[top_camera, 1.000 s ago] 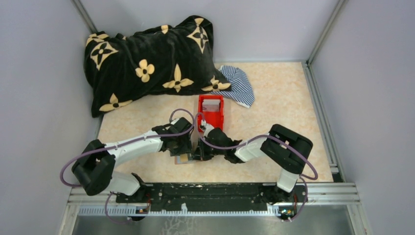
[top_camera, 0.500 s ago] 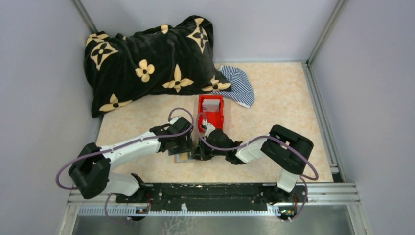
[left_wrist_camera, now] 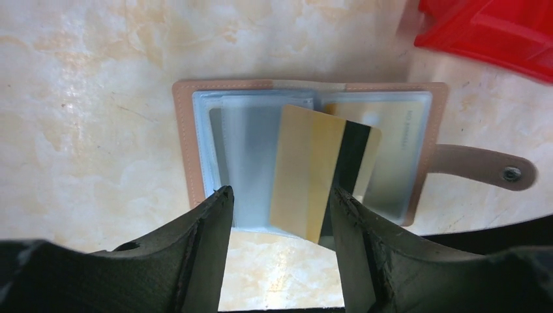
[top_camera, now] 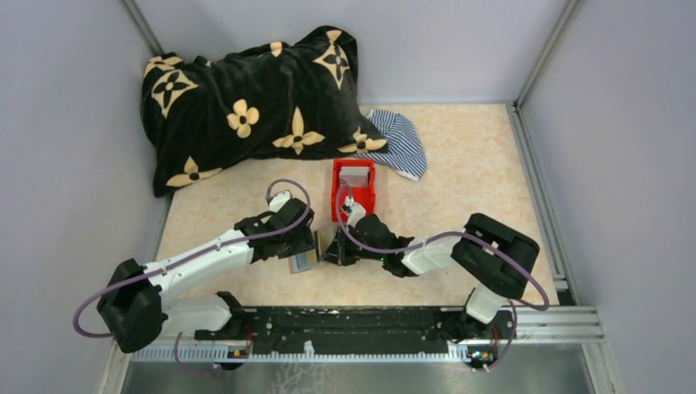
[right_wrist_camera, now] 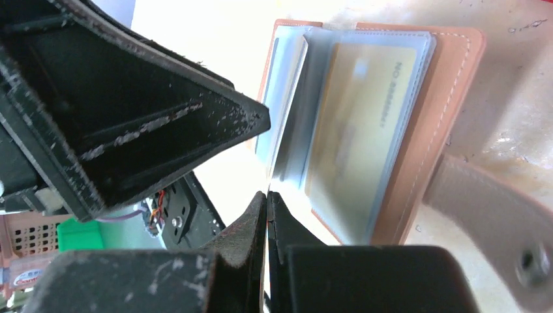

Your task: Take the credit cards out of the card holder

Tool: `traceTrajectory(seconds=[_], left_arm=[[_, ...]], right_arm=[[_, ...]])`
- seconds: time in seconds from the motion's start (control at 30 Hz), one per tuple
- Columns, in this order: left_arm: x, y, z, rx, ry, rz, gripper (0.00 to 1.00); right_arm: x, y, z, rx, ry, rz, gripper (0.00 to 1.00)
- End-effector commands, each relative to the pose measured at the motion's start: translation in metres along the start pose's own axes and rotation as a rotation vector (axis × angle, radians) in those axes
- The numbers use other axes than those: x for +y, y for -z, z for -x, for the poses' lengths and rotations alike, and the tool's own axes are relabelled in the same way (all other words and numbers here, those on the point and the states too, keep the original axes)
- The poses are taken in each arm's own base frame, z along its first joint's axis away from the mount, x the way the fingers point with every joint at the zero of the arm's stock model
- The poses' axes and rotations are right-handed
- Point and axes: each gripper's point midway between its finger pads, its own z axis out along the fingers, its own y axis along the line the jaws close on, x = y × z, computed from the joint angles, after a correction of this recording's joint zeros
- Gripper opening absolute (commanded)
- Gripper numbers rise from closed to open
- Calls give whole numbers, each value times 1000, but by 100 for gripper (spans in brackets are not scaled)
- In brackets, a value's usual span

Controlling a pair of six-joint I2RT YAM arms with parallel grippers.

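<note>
card holder (left_wrist_camera: 244, 150) open on table (top_camera: 460, 164) | card (left_wrist_camera: 313, 169) over its middle | bin (top_camera: 337, 197) behind it | blanket (top_camera: 246, 98) back left

Item: yellow card (right_wrist_camera: 365, 130) in a clear pocket of the open card holder (right_wrist_camera: 450, 98). One printed line runs along its long edge, beginning "NO"; the characters after it are blurred. Pink crate (right_wrist_camera: 29, 229): label in red print, too small to read.

Top camera looks down; 2 wrist cameras (close) share the card holder (left_wrist_camera: 183, 137).
</note>
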Motion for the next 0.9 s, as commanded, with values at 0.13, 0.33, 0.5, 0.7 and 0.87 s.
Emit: traceTrajectory(seconds=[0.13, 0.33, 0.5, 0.7, 0.87], left_arm=[[5, -5, 4, -31, 47, 13, 62], [-2, -1, 13, -60, 36, -4, 61], [-19, 10, 31, -115, 53, -82, 60], [-51, 39, 62, -232, 6, -268, 62], [-83, 63, 82, -337, -141, -465, 75]], right_arm=[[7, 13, 20, -71, 9, 6, 0], [-4, 16, 16, -55, 10, -20, 0], [-8, 21, 15, -45, 44, -51, 0], [-3, 35, 22, -27, 136, -66, 0], [13, 57, 21, 55, 229, 5, 0]])
